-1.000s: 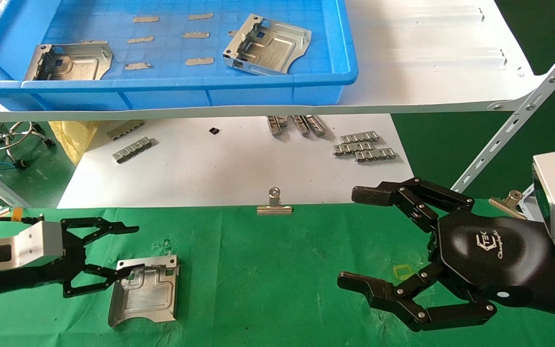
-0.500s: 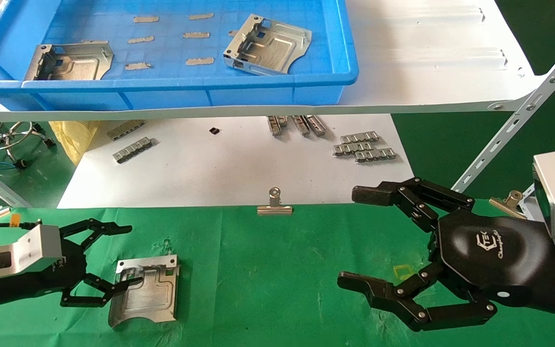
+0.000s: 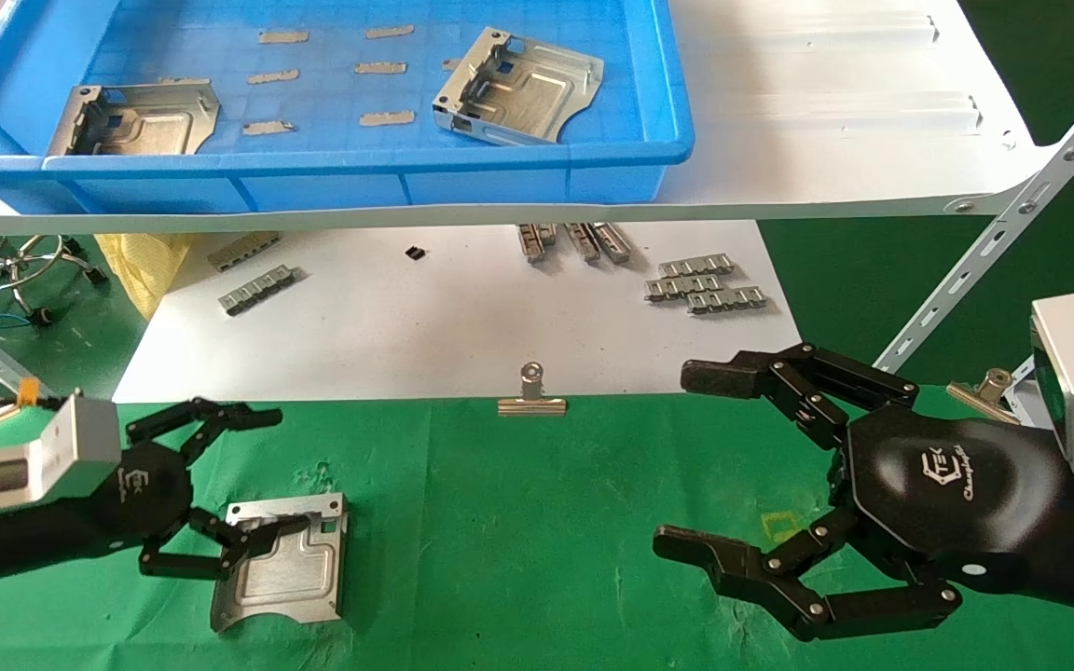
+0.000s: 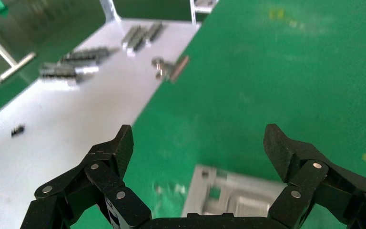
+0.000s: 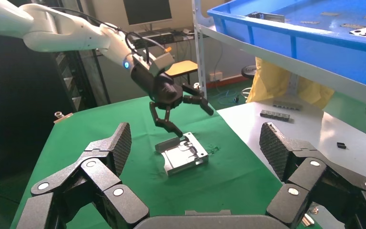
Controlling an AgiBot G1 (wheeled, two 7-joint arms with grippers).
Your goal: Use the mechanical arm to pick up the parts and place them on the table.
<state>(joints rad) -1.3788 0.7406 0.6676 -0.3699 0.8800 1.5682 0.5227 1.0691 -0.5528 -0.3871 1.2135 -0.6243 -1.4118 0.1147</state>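
The left gripper (image 3: 220, 485) hangs with its fingers spread wide over one silver part (image 3: 282, 562), which lies flat on the green table (image 3: 546, 531) — whether the lower fingertip touches it is hard to tell. The left wrist view cuts off most of that part. The right gripper (image 3: 733, 471) waits open (holding nothing) on the right. Two more parts (image 3: 518, 87) sit in the blue tray (image 3: 537, 163) — one partly hidden by its wall.

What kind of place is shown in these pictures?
Probably a factory workbench or robot test station: stamped metal parts lie in a blue bin on a slotted-steel shelf, above a green-covered table.
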